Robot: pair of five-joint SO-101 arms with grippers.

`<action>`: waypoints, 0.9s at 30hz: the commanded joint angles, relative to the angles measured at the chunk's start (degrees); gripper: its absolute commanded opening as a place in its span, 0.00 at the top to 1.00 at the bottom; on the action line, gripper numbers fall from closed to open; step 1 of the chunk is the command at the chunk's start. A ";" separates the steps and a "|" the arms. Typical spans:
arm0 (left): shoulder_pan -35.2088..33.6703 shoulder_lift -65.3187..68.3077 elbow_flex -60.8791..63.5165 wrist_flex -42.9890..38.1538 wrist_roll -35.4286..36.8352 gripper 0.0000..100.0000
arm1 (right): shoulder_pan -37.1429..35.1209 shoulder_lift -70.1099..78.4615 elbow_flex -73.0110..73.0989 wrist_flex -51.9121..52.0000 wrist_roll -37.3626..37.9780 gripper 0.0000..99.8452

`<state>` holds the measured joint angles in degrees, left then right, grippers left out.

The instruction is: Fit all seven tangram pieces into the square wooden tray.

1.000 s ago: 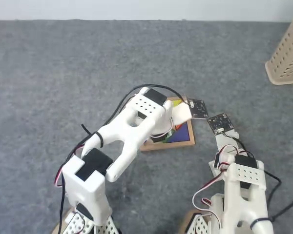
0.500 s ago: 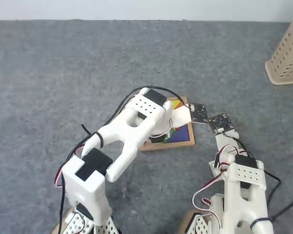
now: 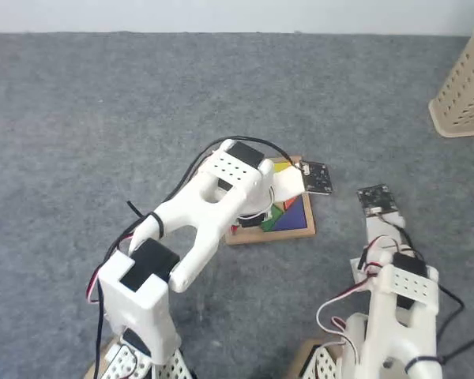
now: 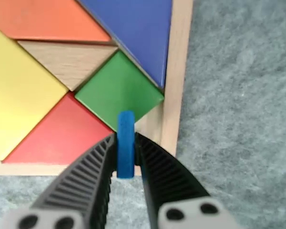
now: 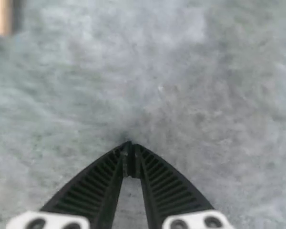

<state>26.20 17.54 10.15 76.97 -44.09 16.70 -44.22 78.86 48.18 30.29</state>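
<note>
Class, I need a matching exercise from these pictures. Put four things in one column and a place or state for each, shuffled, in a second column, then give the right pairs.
Things
1. small blue piece
2. green square
3. right claw
4. large blue triangle

Places or states
A. shut on nothing, over the grey carpet
B. flat in the tray, one side against the red piece
C. stood on edge, pinched in the left claw
D. flat, a straight side along the tray's rim

Pairs: 1-C, 2-B, 3-A, 4-D
</note>
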 commanded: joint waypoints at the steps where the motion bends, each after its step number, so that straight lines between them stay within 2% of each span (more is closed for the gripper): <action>1: 0.00 -0.70 -0.04 -0.62 -0.70 0.99 | 1.80 -1.45 -0.53 -1.36 -0.62 0.99; 14: -0.44 -0.62 0.04 -0.53 -0.70 0.98 | 0.92 -1.45 -0.35 -1.45 -0.62 0.99; 20: 0.09 -0.70 -0.22 1.76 -0.62 0.86 | 0.13 -1.45 -0.26 -1.45 -0.53 0.99; 27: -0.26 -1.14 -0.57 1.41 -0.62 0.85 | 0.13 -1.45 -0.18 -1.36 -0.53 0.99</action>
<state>26.20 17.54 10.33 77.85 -44.09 17.41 -44.22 78.86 48.00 30.29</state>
